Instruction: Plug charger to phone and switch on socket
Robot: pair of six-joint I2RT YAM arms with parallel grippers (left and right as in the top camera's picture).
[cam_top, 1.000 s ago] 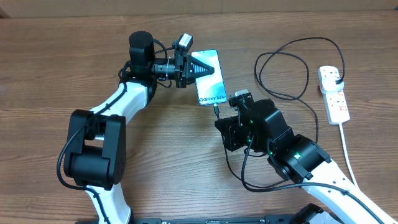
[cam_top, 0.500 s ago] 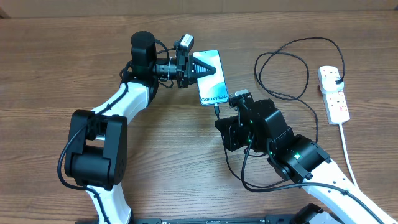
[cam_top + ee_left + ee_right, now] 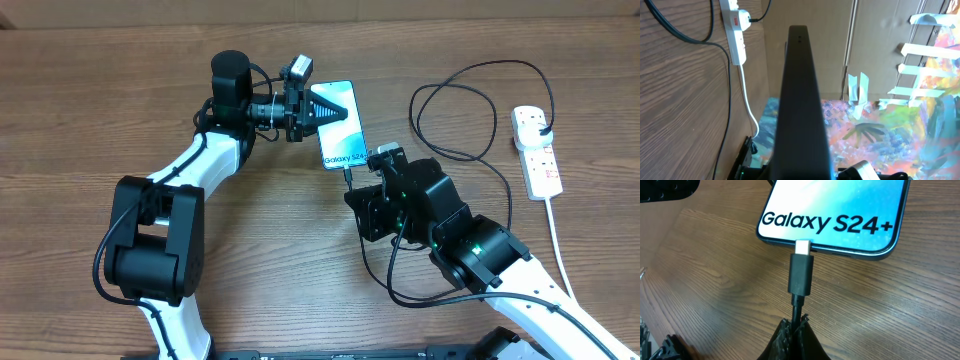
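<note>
Left gripper clamps phone by side edge, screen up. Charger tip meets phone's bottom port, metal end showing. Right gripper pinches cable just behind connector. Socket far right, plug head seated, well apart from phone.

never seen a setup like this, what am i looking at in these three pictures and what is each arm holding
Two robot arms work at a wooden table. One picture looks down from above; the other two come from a camera on each wrist. The left fingers pinch the phone, its lit screen reading Galaxy S24+. The right fingers grip the black charger just behind its connector, whose metal tip meets the phone's bottom port. Its cable loops to a plug in the white socket on the table.
</note>
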